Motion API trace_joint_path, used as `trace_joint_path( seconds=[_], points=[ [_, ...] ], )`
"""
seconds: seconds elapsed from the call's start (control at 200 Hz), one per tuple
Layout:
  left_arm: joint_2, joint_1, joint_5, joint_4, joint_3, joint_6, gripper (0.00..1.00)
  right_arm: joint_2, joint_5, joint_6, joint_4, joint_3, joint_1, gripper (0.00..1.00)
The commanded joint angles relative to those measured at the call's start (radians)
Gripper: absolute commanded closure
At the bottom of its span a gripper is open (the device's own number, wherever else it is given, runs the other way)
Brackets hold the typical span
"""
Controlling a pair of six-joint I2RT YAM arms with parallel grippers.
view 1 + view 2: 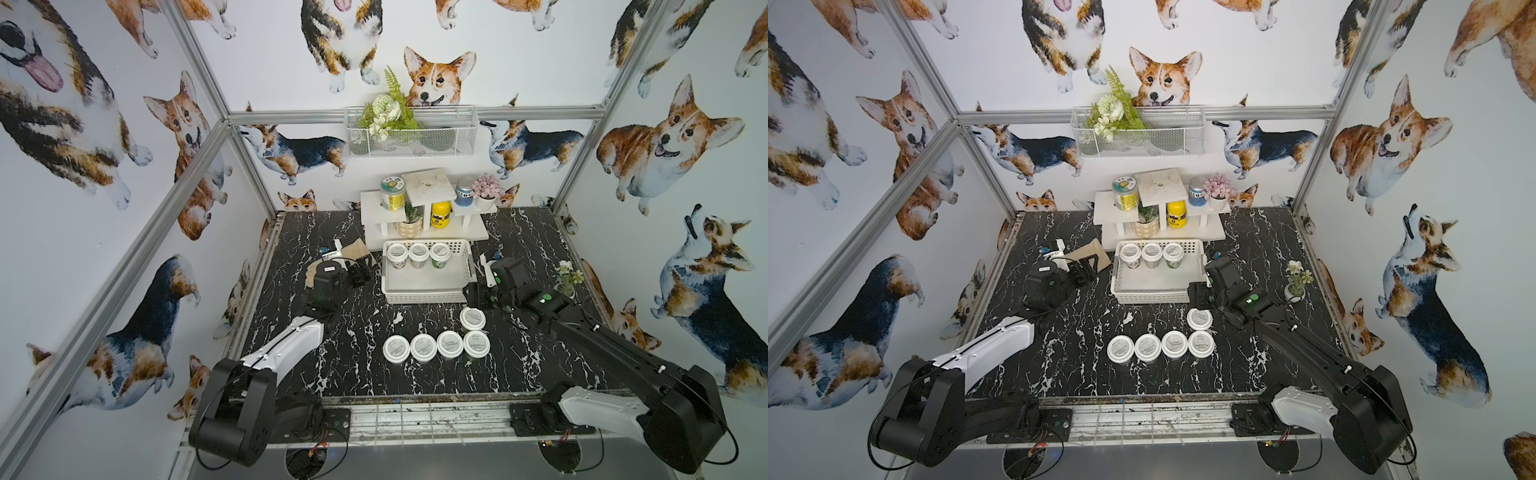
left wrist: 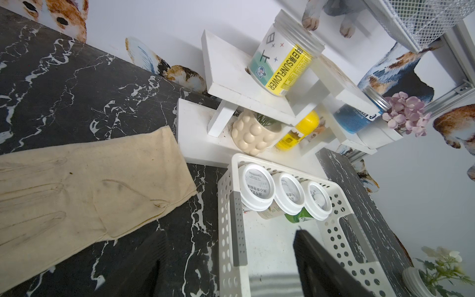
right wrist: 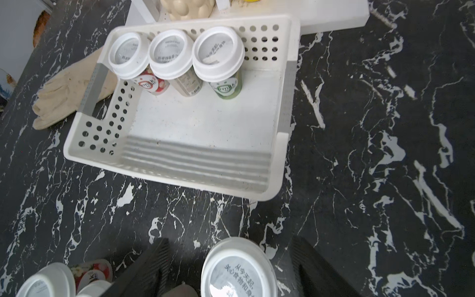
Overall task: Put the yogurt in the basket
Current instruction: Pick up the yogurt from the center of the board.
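While its fingers are standing apart, the right gripper (image 3: pixel 228 241) is hovering over one yogurt jar (image 3: pixel 239 270) on the table (image 3: pixel 359 154), with a finger on either side of the white lid and neither touching it. Four more jars (image 1: pixel 450 344) are sitting in a row just beside it, nearer the robot. Three jars (image 1: pixel 419 252) are standing along the far wall of the white basket (image 1: pixel 424 297). The left gripper (image 2: pixel 227 246), likewise spread and holding nothing, is hanging at the basket's left side, near a beige glove (image 2: pixel 77 192).
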Motion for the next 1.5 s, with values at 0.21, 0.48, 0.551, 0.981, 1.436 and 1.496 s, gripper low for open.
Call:
trace_joint_path(
  seconds=[0.21, 0.48, 0.551, 0.981, 1.436, 1.496],
  points=[
    [-0.007, 0.000, 0.000, 0.021, -0.001, 0.006, 0.18, 0.036, 0.118, 0.129, -0.085, -0.029, 0.124, 0.23],
    [-0.006, 0.001, 0.003, 0.023, 0.001, 0.006, 0.18, 0.031, 0.191, 0.182, -0.135, -0.036, 0.174, 0.22],
    [-0.007, 0.001, 0.003, 0.024, -0.001, 0.007, 0.18, 0.032, 0.178, 0.186, -0.133, -0.047, 0.175, 0.22],
    [-0.007, 0.001, 0.003, 0.025, -0.001, 0.006, 0.18, 0.078, 0.164, 0.191, -0.145, -0.043, 0.180, 0.20],
    [-0.007, 0.001, 0.003, 0.026, -0.001, 0.004, 0.18, 0.121, 0.177, 0.183, -0.158, -0.027, 0.180, 0.26],
    [-0.008, 0.000, 0.003, 0.026, -0.001, 0.006, 0.18, 0.127, 0.183, 0.182, -0.161, -0.021, 0.180, 0.26]
  ],
)
